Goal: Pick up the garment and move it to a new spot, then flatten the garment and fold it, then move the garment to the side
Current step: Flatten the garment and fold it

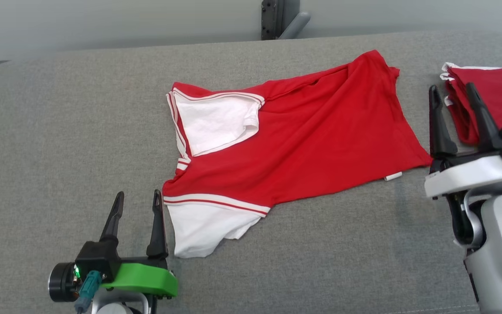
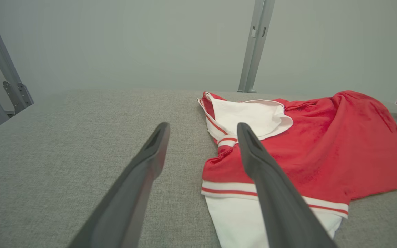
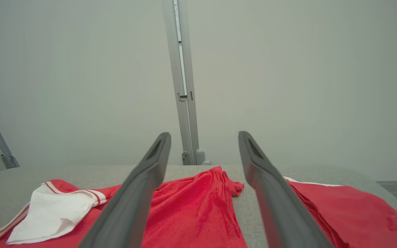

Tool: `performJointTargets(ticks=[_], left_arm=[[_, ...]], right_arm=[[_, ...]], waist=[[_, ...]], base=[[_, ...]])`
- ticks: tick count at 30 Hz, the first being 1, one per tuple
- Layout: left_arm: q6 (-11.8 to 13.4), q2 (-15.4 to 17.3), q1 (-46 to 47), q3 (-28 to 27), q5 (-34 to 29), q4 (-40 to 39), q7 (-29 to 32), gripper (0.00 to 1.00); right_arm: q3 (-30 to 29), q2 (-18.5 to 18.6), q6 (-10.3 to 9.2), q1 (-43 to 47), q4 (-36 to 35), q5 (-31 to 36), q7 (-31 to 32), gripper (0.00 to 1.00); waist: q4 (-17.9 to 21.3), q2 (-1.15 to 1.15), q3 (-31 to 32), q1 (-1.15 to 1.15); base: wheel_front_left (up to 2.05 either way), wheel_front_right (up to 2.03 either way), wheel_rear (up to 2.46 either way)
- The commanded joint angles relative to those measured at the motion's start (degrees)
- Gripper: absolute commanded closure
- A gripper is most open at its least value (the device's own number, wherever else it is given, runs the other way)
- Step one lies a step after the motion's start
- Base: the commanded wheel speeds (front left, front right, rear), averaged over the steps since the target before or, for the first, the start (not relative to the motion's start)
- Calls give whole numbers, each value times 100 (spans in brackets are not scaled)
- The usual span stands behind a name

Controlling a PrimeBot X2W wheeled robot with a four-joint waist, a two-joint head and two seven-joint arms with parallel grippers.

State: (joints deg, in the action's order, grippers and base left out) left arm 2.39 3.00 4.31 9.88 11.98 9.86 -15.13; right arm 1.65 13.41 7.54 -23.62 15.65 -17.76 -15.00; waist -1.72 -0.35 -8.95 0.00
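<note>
The garment (image 1: 303,131) is a red shirt with white sleeves and white-and-red striped trim. It lies spread but wrinkled across the middle of the grey padded table (image 1: 59,131), one white sleeve folded over its upper left. My left gripper (image 1: 139,194) stands open at the lower left, its right finger beside the lower white sleeve, with nothing between the fingers. In the left wrist view that gripper (image 2: 202,126) points along the garment (image 2: 322,144). My right gripper (image 1: 451,88) is open just off the garment's right hem. The right wrist view shows this gripper (image 3: 204,135) above the garment (image 3: 191,206).
A second red garment (image 1: 495,96), folded with white trim, lies at the table's far right edge, behind my right gripper's fingers; it also appears as the folded garment (image 3: 350,213). A grey post (image 1: 279,19) rises behind the table. Bare grey surface stretches to the left.
</note>
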Motion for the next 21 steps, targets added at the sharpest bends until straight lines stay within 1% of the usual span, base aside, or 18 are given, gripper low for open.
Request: performJointTargets(ticks=[1, 3, 5, 7, 9, 14, 21], left_arm=[[-22, 23, -148, -50, 34, -19, 0, 0], [-13, 22, -256, -97, 29, -61, 0, 0], [0, 21, -375, -158, 41, -108, 0, 0], [-17, 19, -485, -226, 59, -139, 0, 0], [9, 15, -612, -267, 50, -196, 0, 0], [-21, 8, -822, -359, 63, -265, 0, 0], [-32, -1, -934, -382, 43, -209, 0, 0]], right_arm=[[-38, -86, -10, 260, -217, 112, -21, 0], [-22, -271, -10, 558, -458, 174, -21, 0], [-20, -353, -11, 792, -632, 242, -22, 0], [-48, -498, -11, 1028, -729, 296, -20, 0], [-66, -659, -8, 1236, -791, 218, 19, 0], [-93, -853, -8, 1629, -846, 335, 44, 0], [-165, -1011, -8, 1942, -915, 419, 20, 0]], waist=[[212, 35, 269, 0], [269, 35, 365, 0], [305, 35, 445, 0], [330, 35, 514, 0], [345, 35, 566, 0], [356, 35, 630, 0], [368, 35, 701, 0]], base=[[0, 0, 0], [0, 0, 0], [0, 0, 0], [0, 0, 0], [0, 0, 0], [0, 0, 0], [0, 0, 0]])
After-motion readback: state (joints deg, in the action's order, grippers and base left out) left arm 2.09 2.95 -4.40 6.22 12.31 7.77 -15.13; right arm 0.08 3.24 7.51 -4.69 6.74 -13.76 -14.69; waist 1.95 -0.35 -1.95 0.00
